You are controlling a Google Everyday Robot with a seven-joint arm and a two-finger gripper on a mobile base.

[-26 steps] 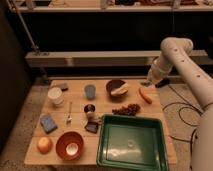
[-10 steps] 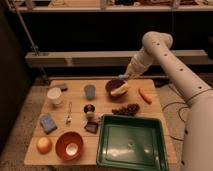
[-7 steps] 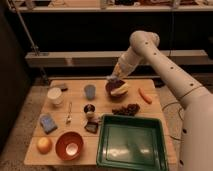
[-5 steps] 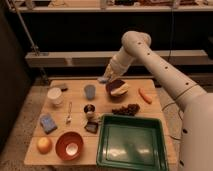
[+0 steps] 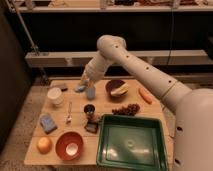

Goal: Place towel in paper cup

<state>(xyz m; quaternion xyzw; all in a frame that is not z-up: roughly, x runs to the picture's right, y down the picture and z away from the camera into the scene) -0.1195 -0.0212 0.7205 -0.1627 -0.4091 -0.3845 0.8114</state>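
My gripper [image 5: 84, 81] hovers over the back left of the table, just left of a blue-grey cup [image 5: 90, 93]. It is shut on the towel [image 5: 79, 88], a small pale blue cloth that hangs from the fingertips. The paper cup [image 5: 55, 95], short, white and upright, stands on the table to the left of the gripper and a little nearer the front. The arm reaches in from the right, passing above the table's back edge.
A dark bowl [image 5: 116, 88] with a banana, a carrot [image 5: 145, 95] and grapes [image 5: 127, 108] lie to the right. In front are a green tray [image 5: 131, 145], an orange bowl [image 5: 69, 145], an orange [image 5: 44, 145], a blue sponge [image 5: 48, 122], a spoon [image 5: 69, 112] and a small dark cup [image 5: 89, 110].
The arm has swung left along the back of the table, from near the carrot past the dark bowl to beside the blue-grey cup, carrying the towel with it.
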